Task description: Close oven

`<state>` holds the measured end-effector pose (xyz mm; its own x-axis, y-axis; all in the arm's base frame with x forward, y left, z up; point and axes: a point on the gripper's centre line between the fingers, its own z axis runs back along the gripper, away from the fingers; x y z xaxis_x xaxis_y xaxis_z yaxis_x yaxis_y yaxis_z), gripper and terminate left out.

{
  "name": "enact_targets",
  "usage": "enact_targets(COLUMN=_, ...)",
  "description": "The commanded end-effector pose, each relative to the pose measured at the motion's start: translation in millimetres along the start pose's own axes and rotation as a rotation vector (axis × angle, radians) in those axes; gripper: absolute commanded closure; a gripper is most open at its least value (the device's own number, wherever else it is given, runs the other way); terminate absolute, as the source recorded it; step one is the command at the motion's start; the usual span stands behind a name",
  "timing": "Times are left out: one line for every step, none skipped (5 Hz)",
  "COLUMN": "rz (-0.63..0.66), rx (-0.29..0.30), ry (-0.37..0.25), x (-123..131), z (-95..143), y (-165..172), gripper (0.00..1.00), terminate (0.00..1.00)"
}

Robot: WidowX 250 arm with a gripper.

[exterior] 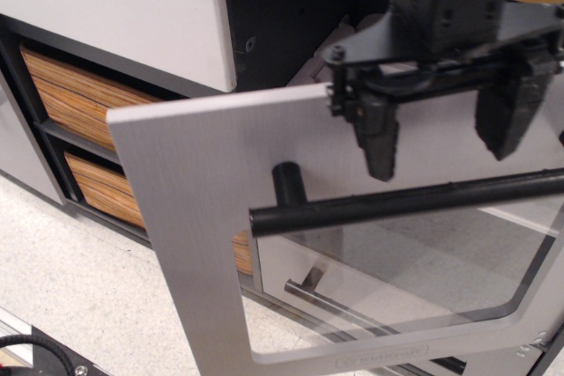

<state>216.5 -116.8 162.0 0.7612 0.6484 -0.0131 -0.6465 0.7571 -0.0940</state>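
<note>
the gripper holds its two black fingers spread apart, grasping nothing; the tips hang just above the black bar handle, contact not discernible. the oven door, brushed grey with a clear window, stands raised near upright, tilted outward, hinged at its lower edge. behind its top edge the dark oven cavity shows, with a sliver of the light-grey tray. to the left sit two wood-grain drawers under a white panel. the floor below is pale and speckled.
</note>
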Motion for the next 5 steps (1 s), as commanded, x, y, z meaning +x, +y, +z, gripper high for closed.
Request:
enact_targets(rz=-0.13, rx=0.006, ry=0.077, x=2, z=-16, y=5, gripper=0.0, terminate=0.0)
enact_targets(rz=-0.247, rx=-0.032, ry=0.099, x=-11, z=-27, y=10, gripper=0.0, terminate=0.0)
enact_targets(rz=-0.268, rx=-0.021, ry=0.047, x=-20, z=-38, y=14, gripper=0.0, terminate=0.0)
enact_targets(rz=-0.257, rx=-0.02, ry=-0.005, x=-7, z=-51, y=14, gripper=0.0, terminate=0.0)
enact_targets(rz=-0.214, rx=-0.024, ry=-0.052, x=17, z=-64, y=8, gripper=0.0, terminate=0.0)
